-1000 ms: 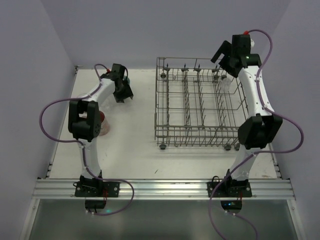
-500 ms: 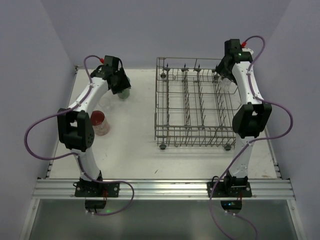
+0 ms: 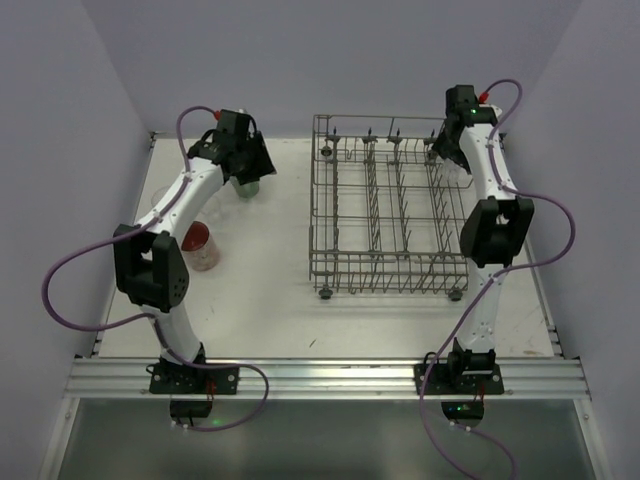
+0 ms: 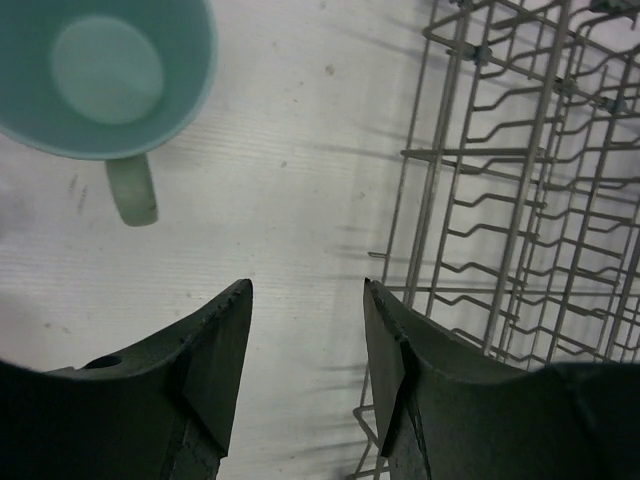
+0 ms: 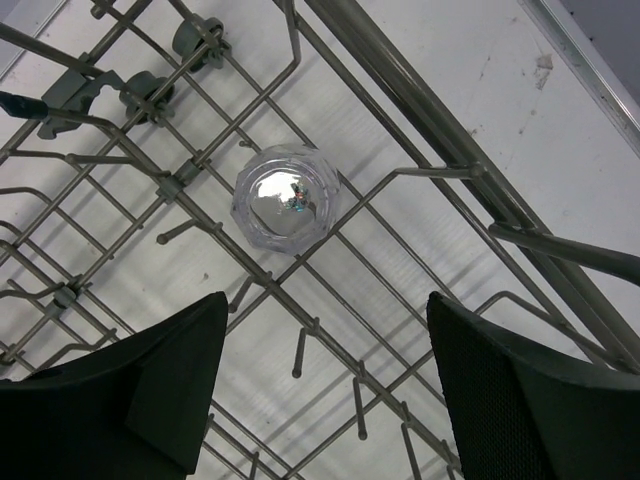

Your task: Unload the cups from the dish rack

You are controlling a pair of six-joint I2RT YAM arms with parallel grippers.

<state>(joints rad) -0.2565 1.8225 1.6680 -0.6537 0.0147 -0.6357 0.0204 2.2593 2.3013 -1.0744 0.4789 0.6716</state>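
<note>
The grey wire dish rack [image 3: 390, 215] stands right of the table's centre. One clear glass tumbler [image 5: 285, 200] sits upside down among the tines at its back right corner. My right gripper [image 5: 328, 300] hangs just above it, open and empty; in the top view the right gripper [image 3: 455, 140] is over that corner. The mint-green mug [image 4: 110, 70] stands upright on the table left of the rack, also in the top view [image 3: 247, 187]. My left gripper [image 4: 308, 290] is open and empty, beside the mug, between it and the rack [image 4: 520, 180]. The pink-red cup [image 3: 200, 246] stands on the table by the left arm.
The white table [image 3: 270, 290] ends at a metal rail [image 3: 320, 375] in front. Purple walls close the back and both sides. The rack's upright tines [image 5: 300, 355] and top rim wire [image 5: 430, 110] surround the tumbler. Purple cables loop off both arms.
My left gripper has come off the mint mug and risen. My right gripper has dropped toward the rack's back right corner, over the tumbler.
</note>
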